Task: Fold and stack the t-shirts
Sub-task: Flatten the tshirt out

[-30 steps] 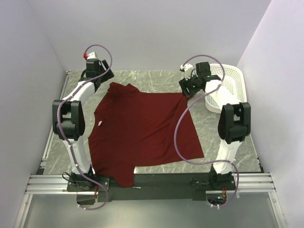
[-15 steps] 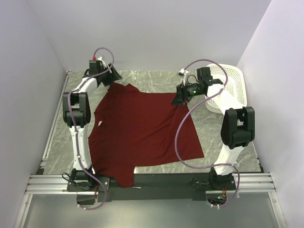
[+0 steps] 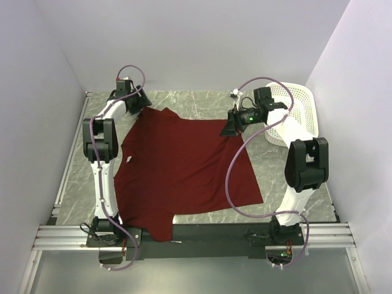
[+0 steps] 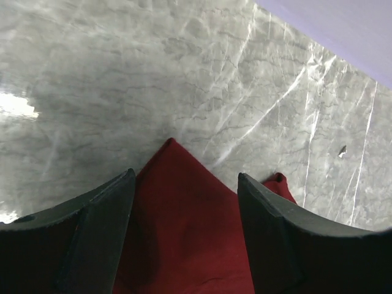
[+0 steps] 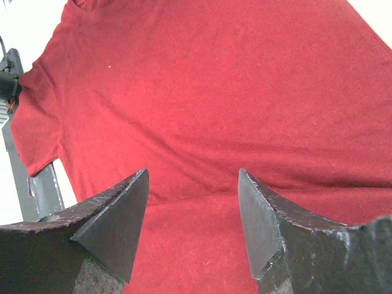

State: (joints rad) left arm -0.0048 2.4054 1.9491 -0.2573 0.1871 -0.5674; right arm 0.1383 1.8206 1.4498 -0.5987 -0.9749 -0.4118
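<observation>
Both arms have swung in over the last second. Your left arm has stretched out so the left fingers [image 4: 92, 233] now sit at the far-left corner of the t-shirt [image 3: 184, 165]. The right fingers [image 5: 110, 214] have come away from the basket [image 3: 300, 107] and now hover above the far-right corner.

The shirt is spread flat on the counter [image 3: 202, 104], neck to the left, with one sleeve hanging off the near edge. Nothing's folded yet.

Both sets of fingers are spread apart and aren't gripping anything. On the left wrist view the pointed sleeve tip pokes out between them onto the marble, so you're lined up to pinch it. On the right they're above the cloth near the hem corner, not touching it yet.

My guess is the two far corners are the targets, so you can drag that far edge toward you for the first fold. Get both pinches solid first, or one side will slip and skew it.
</observation>
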